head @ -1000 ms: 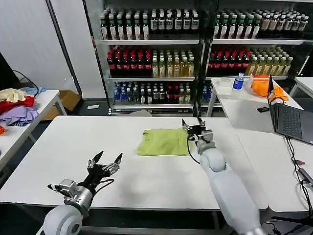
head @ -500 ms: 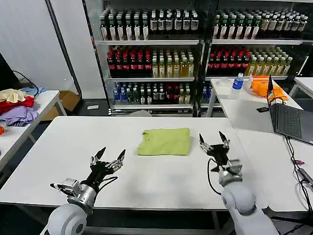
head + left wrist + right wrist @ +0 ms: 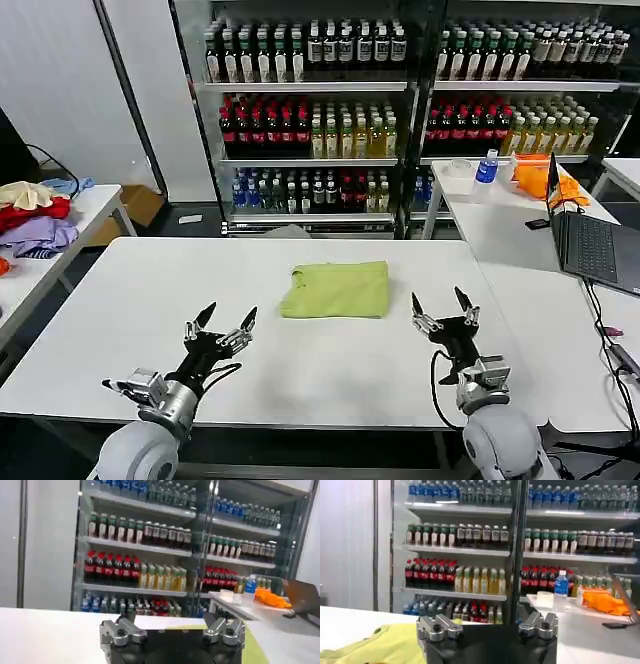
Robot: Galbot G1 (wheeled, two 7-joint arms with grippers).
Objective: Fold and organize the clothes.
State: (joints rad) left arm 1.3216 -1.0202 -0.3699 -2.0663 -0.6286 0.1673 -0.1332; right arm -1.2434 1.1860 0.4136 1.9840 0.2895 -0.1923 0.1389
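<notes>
In the head view, a folded lime-green shirt (image 3: 336,290) was seen lying flat on the white table (image 3: 130,300), near its middle toward the far edge, with bare tabletop all around it and nothing laid on it. Beyond the shirt, shelves of bottled drinks (image 3: 310,130) were ranged along the back wall. On a side table to the left of the shirt a pile of red, purple and cream garments (image 3: 32,215) was heaped. To the right of the shirt, on another table, a laptop (image 3: 590,240), an orange cloth (image 3: 540,175) and a blue-capped bottle (image 3: 487,166) were set. The left gripper (image 3: 222,325) was held above the table nearer than the shirt and to its left, fingers spread wide, nothing held. The right gripper (image 3: 443,308) was held nearer than the shirt and just to its right, fingers likewise spread wide and empty, clear of the fabric. In the left wrist view, the shirt (image 3: 252,650) was glimpsed beyond the gripper body, before the drink shelves (image 3: 140,535). In the right wrist view, the shirt (image 3: 380,645) was shown lying beside the gripper body, untouched.
</notes>
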